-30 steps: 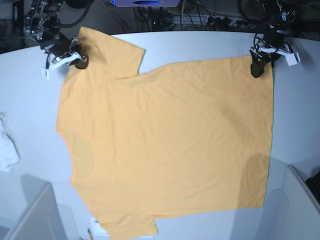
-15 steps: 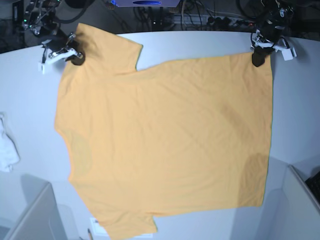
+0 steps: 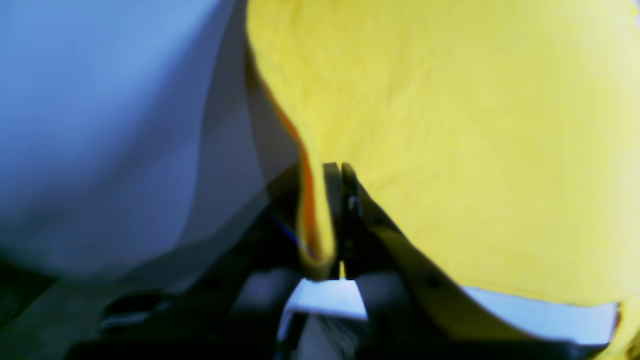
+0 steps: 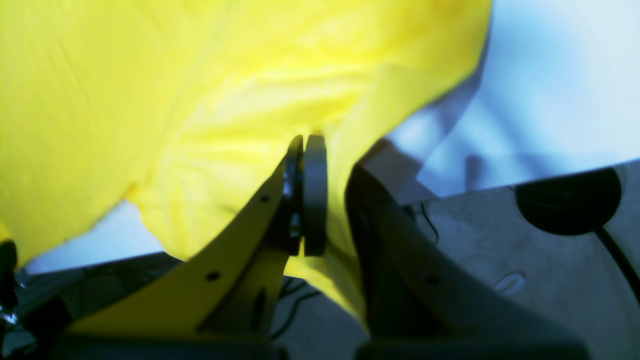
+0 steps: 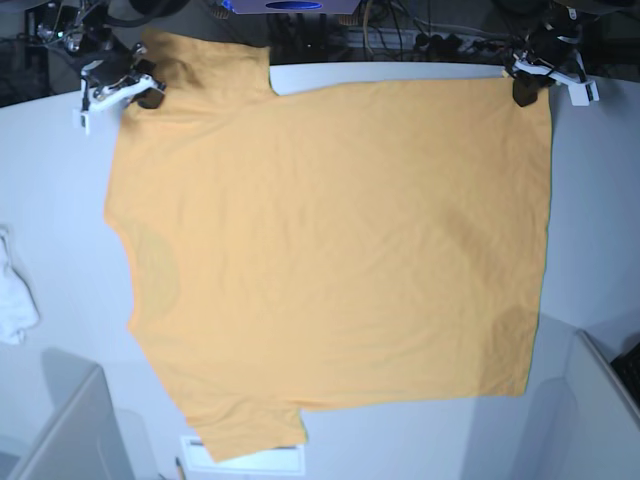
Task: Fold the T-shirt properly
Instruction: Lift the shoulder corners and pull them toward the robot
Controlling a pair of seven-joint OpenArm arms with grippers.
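Note:
The light-orange T-shirt [image 5: 330, 240] lies spread over the white table, plain side up, its far edge lifted. My left gripper [image 5: 523, 92] at the far right is shut on the shirt's far right corner; in the left wrist view the gripper [image 3: 340, 220] pinches a fold of yellow cloth [image 3: 450, 125]. My right gripper [image 5: 148, 92] at the far left is shut on the shirt near the far sleeve; in the right wrist view the gripper [image 4: 304, 200] clamps the cloth [image 4: 175, 100].
A small white cloth [image 5: 12, 295] lies at the table's left edge. Grey bins stand at the near left [image 5: 60, 430] and near right [image 5: 600, 400]. Cables and equipment [image 5: 400, 35] crowd the space behind the table's far edge.
Both grippers have moved toward the table's far edge, pulling the shirt's far edge with them. The far sleeve now hangs past the table edge and the shirt lies flatter.

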